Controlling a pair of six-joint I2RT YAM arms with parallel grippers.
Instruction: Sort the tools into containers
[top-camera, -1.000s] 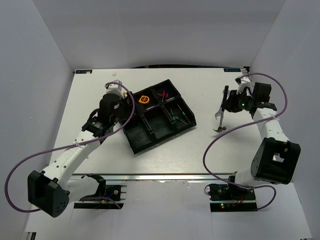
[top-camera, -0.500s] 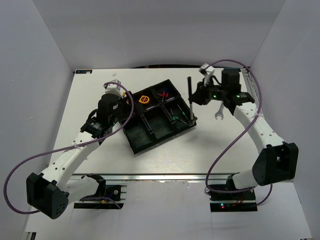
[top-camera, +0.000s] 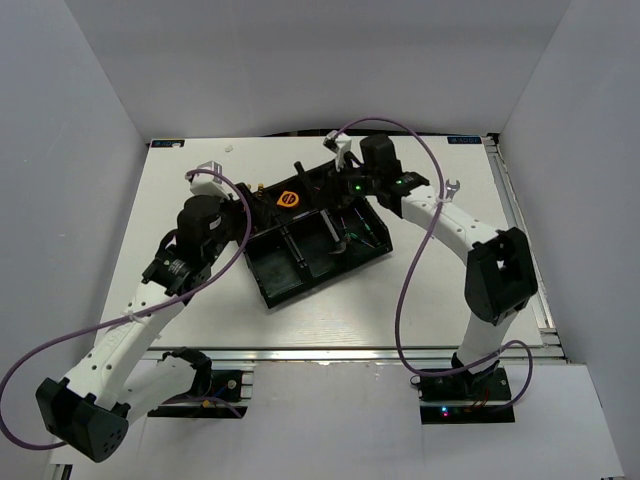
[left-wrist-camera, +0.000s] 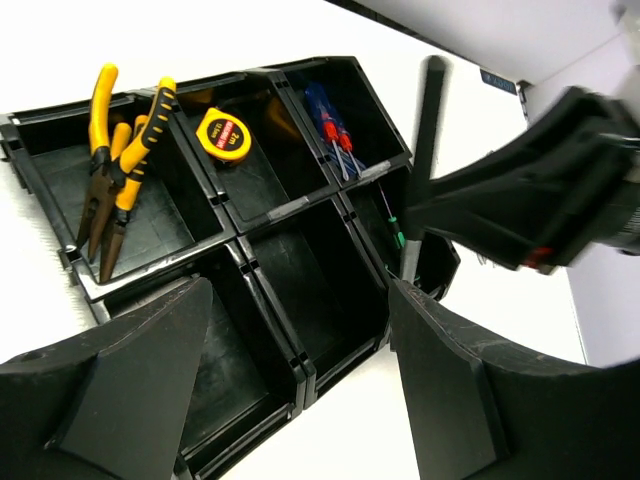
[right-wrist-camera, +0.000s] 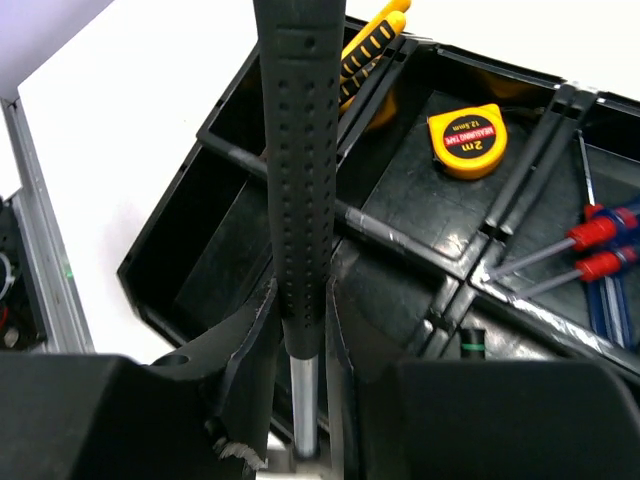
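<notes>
Two pliers, one tape and two screwdrivers lay in the tray. The right gripper clamped one hammer; the left gripper gaped.

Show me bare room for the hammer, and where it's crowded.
Bare: in the tray, the corner compartment beside the pliers and the middle compartment beside the tape measure. Crowded: the end near the screwdrivers, where the right pincer holds the hammer. The table before the tray is free.

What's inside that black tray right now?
Two yellow pliers, a tape measure, red-blue screwdrivers and a small green-black tool. The hammer gripped by the right tool covers part of the tray floor.
</notes>
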